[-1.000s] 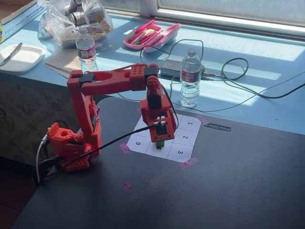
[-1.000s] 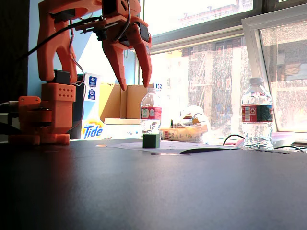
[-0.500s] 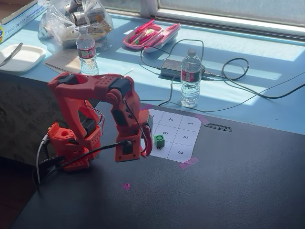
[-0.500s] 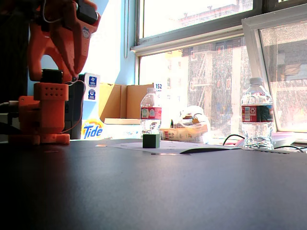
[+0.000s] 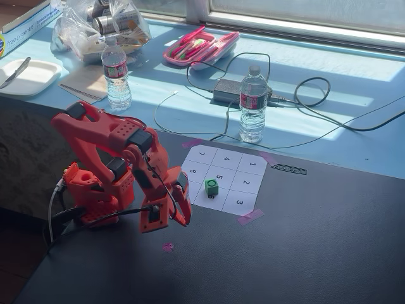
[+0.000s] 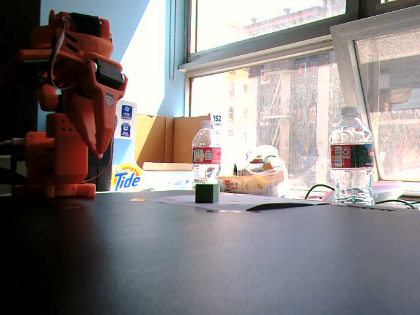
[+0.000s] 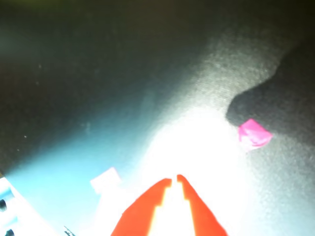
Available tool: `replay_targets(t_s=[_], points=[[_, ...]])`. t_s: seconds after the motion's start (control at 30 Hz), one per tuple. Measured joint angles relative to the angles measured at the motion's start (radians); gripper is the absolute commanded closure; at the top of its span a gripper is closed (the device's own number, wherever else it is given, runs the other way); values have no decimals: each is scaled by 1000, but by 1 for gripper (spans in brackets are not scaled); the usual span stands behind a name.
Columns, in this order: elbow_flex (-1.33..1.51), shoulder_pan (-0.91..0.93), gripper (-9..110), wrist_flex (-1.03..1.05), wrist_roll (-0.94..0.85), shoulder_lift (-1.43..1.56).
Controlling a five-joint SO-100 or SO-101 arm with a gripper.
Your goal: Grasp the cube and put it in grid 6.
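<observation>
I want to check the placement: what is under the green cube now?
The cube stands on the white paper grid, between the printed 5 and 6. The number of its own cell is 6, which shows just below the cube.

The red arm [image 5: 111, 149] is being held folded low over its base [image 5: 85, 193] in a fixed view, with the upper link leaning back and the forearm angled down and forward. The gripper [image 5: 179, 218] is being pointed downward, close above the dark tabletop. In the wrist view the two red fingertips [image 7: 162, 189] are being kept nearly together, only a thin gap showing between them, with nothing held. In another fixed view the gripper [image 6: 100, 147] is hanging tucked beside the base.
</observation>
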Motion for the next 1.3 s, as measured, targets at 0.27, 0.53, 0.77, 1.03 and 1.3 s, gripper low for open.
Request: replay_targets(t_s=[0.27,0.53,0.77,1.03,1.3], points=[[275,-40,101,-37,26,313],[382,-63,101,52,91,545],[431,-89,101,104,158,621],[480,-107,101,123,187,672],[495,-144,101,124,198,699]])
